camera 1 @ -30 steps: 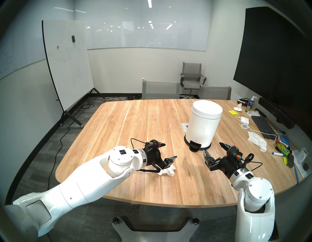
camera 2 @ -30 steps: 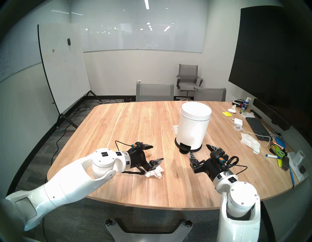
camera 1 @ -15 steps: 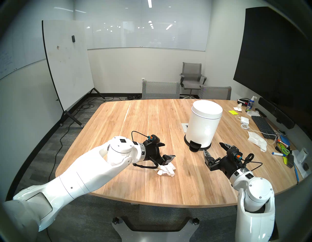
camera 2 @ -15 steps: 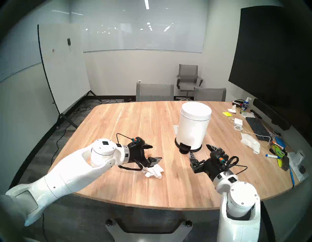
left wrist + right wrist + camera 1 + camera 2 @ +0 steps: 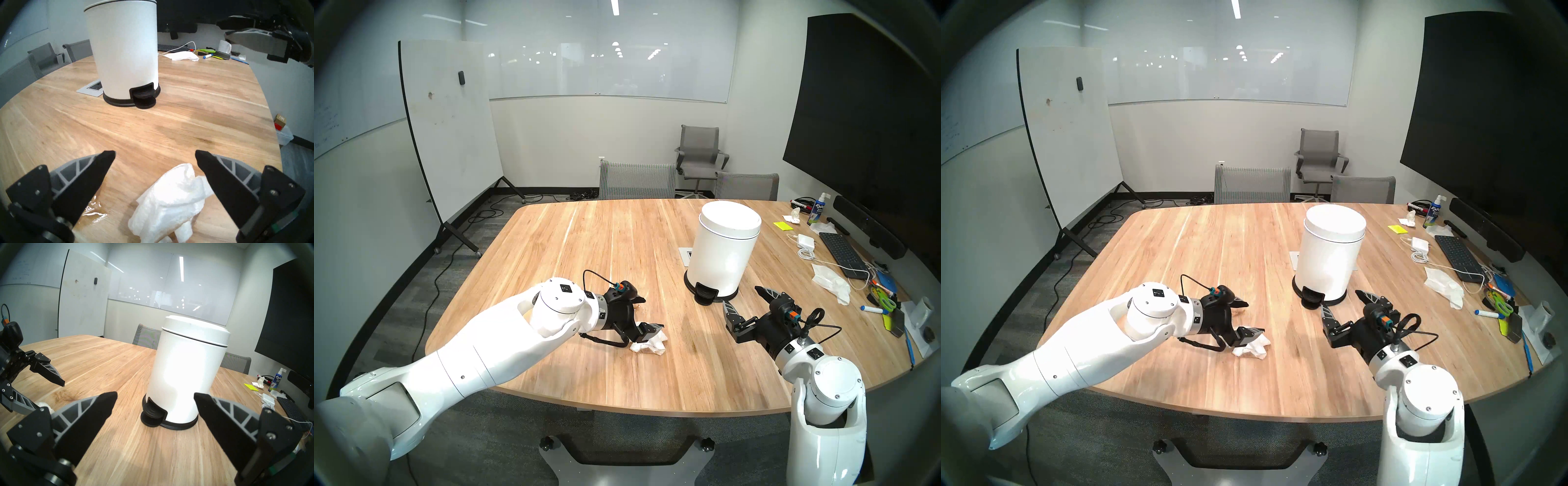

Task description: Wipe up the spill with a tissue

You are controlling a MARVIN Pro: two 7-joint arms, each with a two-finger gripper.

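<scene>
The left gripper (image 5: 155,157), jaws spread wide and holding nothing, hovers low over the crumpled tissue (image 5: 171,202), which lies under its right finger, while the spill (image 5: 95,213) glistens on the table (image 5: 153,129) under the other finger.

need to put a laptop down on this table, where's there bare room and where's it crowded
Bare wood: the whole far-left stretch of the table, from the left gripper back to the chairs, and the near edge between the two arms. Crowded: the right edge by the keyboard, and the middle around the white pedal bin, crumpled tissue and wet smear.
</scene>
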